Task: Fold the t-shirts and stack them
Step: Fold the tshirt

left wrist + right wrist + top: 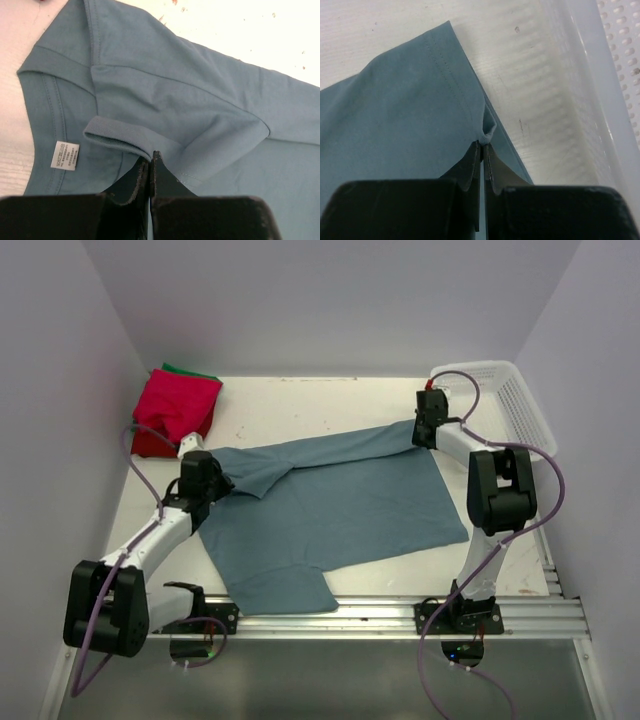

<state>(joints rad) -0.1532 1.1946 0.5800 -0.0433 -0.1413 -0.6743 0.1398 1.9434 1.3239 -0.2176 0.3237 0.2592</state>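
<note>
Closest to the lens in each wrist view is a pincer pressed together on cloth: the left pincer point(150, 165) nips a fold of the blue-grey t-shirt point(210, 120) beside the neckline, just right of the white label point(65, 156). The right pincer point(482, 150) pinches a stitched hem corner that lies near the wall of the white mesh basket point(615, 100). From above, the shirt is spread across the middle of the counter point(330, 405) with its neck toward the left arm. One sleeve points at the near rail point(400, 615), and the far edge is drawn into a taut band between the two pincers. This looks like the start of a lengthwise fold, with the shirt gripped along one long side and that side already folded over. The next move probably calls for both arms to open their pincers and let go of that edge, leaving the shirt roughly where it is. Folded red shirts point(175, 410) sit stacked on a green one point(190, 370) in the far left corner, right behind the left pincer. The counter is pale and faintly speckled with red marks, and plain pale walls enclose it on three sides.
</note>
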